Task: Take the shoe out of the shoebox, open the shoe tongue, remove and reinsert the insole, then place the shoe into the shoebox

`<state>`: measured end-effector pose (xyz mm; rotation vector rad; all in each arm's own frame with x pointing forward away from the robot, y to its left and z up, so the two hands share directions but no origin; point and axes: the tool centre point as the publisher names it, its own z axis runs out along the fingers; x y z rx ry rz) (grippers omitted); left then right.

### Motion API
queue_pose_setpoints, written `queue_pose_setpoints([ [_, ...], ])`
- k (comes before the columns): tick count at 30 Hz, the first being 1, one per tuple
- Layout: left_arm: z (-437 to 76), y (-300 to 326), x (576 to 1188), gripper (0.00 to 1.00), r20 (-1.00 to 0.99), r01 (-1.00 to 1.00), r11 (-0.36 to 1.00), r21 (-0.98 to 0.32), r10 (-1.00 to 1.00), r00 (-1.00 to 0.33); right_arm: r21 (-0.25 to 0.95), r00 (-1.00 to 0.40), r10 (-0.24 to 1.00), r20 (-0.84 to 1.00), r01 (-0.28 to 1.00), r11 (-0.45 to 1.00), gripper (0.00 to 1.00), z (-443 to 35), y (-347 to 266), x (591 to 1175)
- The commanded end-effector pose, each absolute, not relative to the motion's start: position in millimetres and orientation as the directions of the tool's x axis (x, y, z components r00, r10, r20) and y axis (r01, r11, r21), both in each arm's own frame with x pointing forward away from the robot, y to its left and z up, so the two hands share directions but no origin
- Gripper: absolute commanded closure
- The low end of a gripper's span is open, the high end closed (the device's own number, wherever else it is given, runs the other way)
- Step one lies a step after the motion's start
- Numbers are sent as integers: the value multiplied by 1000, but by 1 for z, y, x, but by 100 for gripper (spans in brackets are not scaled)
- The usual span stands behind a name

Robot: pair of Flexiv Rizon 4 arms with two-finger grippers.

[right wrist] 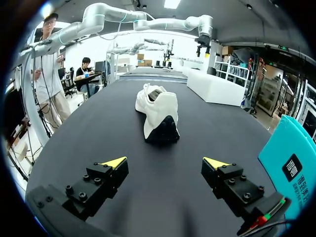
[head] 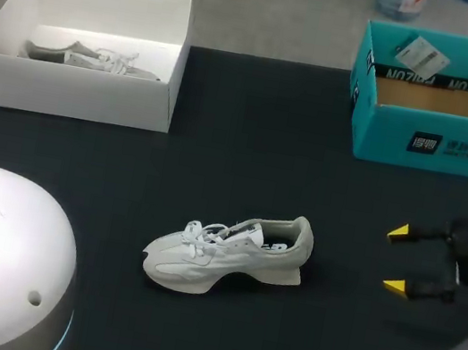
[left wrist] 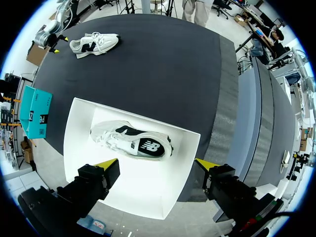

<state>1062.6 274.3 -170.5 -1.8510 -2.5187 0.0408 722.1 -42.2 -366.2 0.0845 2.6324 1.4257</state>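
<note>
My right gripper (right wrist: 165, 162) is low over the black table (right wrist: 98, 128), yellow tips spread wide. Straight ahead sits the white shoe (right wrist: 158, 111), upright, dark heel end facing me. Further off is the white shoebox (right wrist: 212, 89) with my left arm (right wrist: 148, 22) hanging above it. There's a teal box (right wrist: 291, 163) beside the gripper.

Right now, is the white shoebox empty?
No, a white and black sneaker lies inside the white shoebox.

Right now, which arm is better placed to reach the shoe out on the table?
Right: the right gripper, open, faces the shoe at its heel; the left gripper hangs over the white box.
</note>
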Motion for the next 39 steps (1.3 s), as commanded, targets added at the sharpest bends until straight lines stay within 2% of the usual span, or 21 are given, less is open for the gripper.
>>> queue_pose_setpoints([
  [1, -170, 275, 1063, 0, 0, 954, 298, -31, 954, -298, 834, -989, 115, -96, -17, 552, 0, -367, -41, 726],
  [29, -170, 275, 1063, 0, 0, 954, 298, -31, 954, -298, 834, -989, 115, -96, -17, 552, 0, -367, -41, 726],
  [39, -170, 275, 1063, 0, 0, 954, 298, -31, 954, -298, 842, -997, 19, -77, -55, 537, 0, -385, -3, 755],
])
